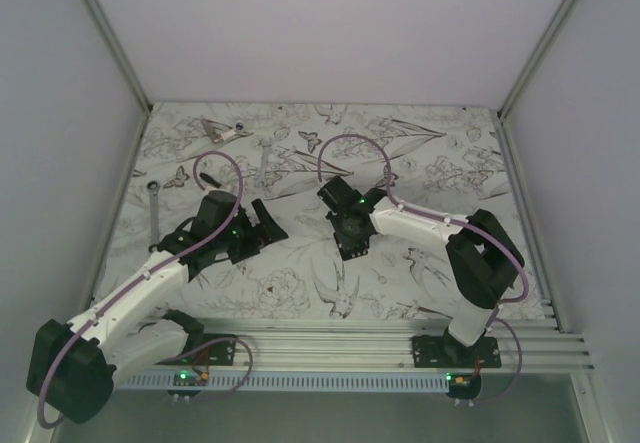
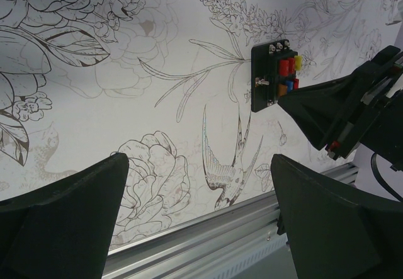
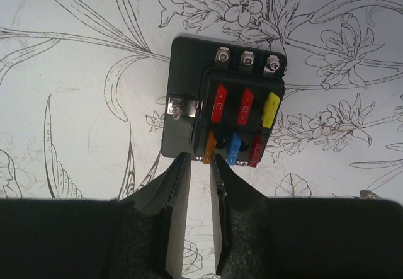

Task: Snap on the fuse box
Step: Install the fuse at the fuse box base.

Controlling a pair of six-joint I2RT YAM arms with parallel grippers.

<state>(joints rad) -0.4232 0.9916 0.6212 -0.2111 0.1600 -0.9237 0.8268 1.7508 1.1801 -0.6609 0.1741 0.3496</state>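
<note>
Nearest the arm bases, the left tool (image 2: 195, 222) hovers spread wide over the table (image 1: 300, 273), holding nothing. Farther in, the right tool (image 3: 200, 165) has its tips nearly pressed together, a thin gap left, just at the near edge of the fuse box (image 3: 227, 106), gripping nothing. To seat the orange fuse well, I judge it should press straight down, square on it. That box lies flat mid-table: black base, red, yellow, orange, blue fuses, three screws.

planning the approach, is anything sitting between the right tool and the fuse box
Nothing visible does. The right tool sits right at the near edge of the fuse box, its fingers nearly closed, with only bare patterned tabletop around.
</note>
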